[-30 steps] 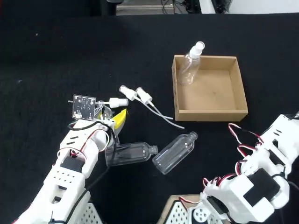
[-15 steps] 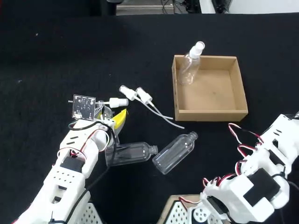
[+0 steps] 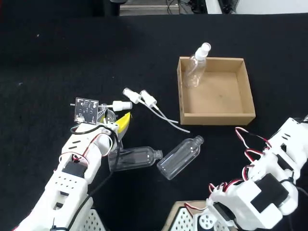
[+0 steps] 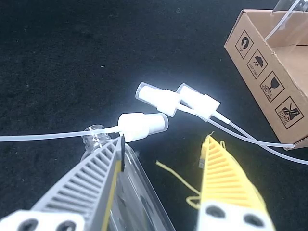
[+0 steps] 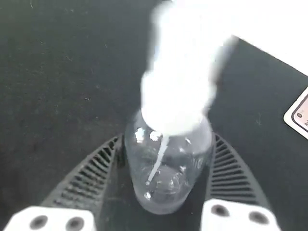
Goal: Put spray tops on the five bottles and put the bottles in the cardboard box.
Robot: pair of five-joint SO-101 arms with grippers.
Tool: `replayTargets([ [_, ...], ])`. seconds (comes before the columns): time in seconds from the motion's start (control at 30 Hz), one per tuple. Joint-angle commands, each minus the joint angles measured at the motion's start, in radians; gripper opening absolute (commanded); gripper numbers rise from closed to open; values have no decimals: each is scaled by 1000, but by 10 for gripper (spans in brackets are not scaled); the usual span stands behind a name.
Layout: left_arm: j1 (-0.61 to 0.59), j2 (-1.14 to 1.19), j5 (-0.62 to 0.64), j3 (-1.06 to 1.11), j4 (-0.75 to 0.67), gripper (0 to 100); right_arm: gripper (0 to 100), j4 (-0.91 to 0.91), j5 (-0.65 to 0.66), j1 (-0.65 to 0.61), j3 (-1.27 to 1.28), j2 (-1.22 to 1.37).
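My left gripper [image 4: 164, 144] stands open over the black table, grey finger on one side, yellow on the other. A clear bottle [image 4: 139, 202] lies by the grey finger, its open neck beside a white spray top [image 4: 143, 126]. Two more spray tops [image 4: 159, 98] [image 4: 199, 103] lie just beyond. In the high view the left gripper [image 3: 114, 120] sits near these spray tops [image 3: 132, 95], and two uncapped bottles [image 3: 134, 159] [image 3: 180, 156] lie on their sides nearby. My right gripper [image 5: 168, 144] is shut on a clear bottle [image 5: 166, 183] that carries a white spray top [image 5: 183, 82].
The cardboard box [image 3: 240, 115] stands at the right of the table, with one capped bottle [image 3: 195, 70] leaning in its far left corner. The right arm's body [image 3: 262, 187] fills the lower right corner. Thin dip tubes [image 3: 168, 120] trail from the spray tops toward the box.
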Motion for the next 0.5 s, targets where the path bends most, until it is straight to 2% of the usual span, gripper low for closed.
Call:
replayTargets([
  [0.0, 8, -14, 6, -15, -25, 253, 208, -41, -9, 11, -50, -33],
  [0.47, 8, -14, 6, -15, -25, 253, 209, -48, -3, 14, 27, -45],
])
